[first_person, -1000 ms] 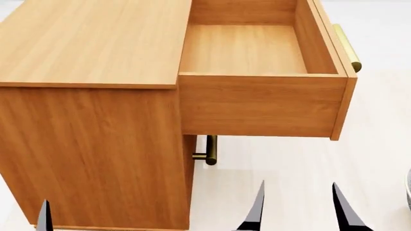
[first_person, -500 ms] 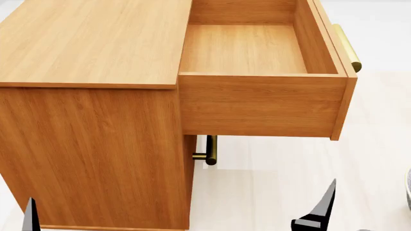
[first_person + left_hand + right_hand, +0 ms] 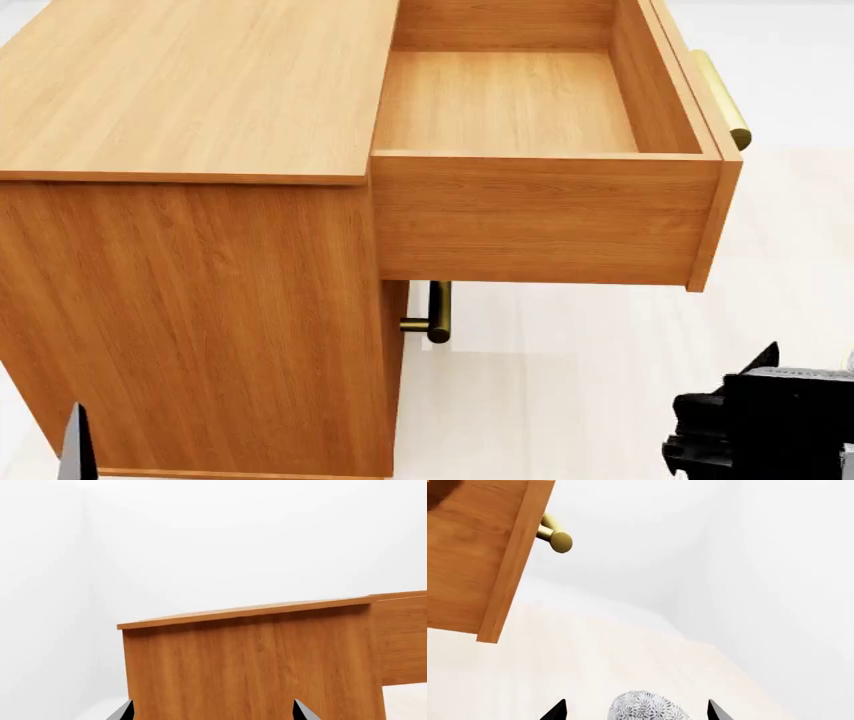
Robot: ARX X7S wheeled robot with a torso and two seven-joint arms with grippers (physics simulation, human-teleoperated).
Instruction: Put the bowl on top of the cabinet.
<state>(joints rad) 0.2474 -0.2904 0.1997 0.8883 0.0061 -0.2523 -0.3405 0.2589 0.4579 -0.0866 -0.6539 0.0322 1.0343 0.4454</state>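
The honey-brown cabinet (image 3: 187, 90) fills the head view's left, its flat top bare and its top drawer (image 3: 534, 100) pulled out and empty. The same cabinet (image 3: 253, 665) faces my left wrist camera side-on. The grey-patterned bowl (image 3: 647, 708) sits on the pale floor in the right wrist view, between the two fingertips of my right gripper (image 3: 636, 711), which is open and apart from it. Only a sliver of the bowl shows in the head view. My right gripper (image 3: 767, 420) shows there at the bottom right. My left gripper (image 3: 212, 711) is open with nothing between its fingers, in front of the cabinet's side.
A brass bar handle (image 3: 721, 100) sticks out from the open drawer's front, seen also as a brass handle (image 3: 555, 537) in the right wrist view. A lower drawer's handle (image 3: 435, 312) juts out under it. White walls stand behind.
My right arm swung to the right and its wrist turned, so the black body now shows at the head view's bottom right. The left fingertip shifted slightly.
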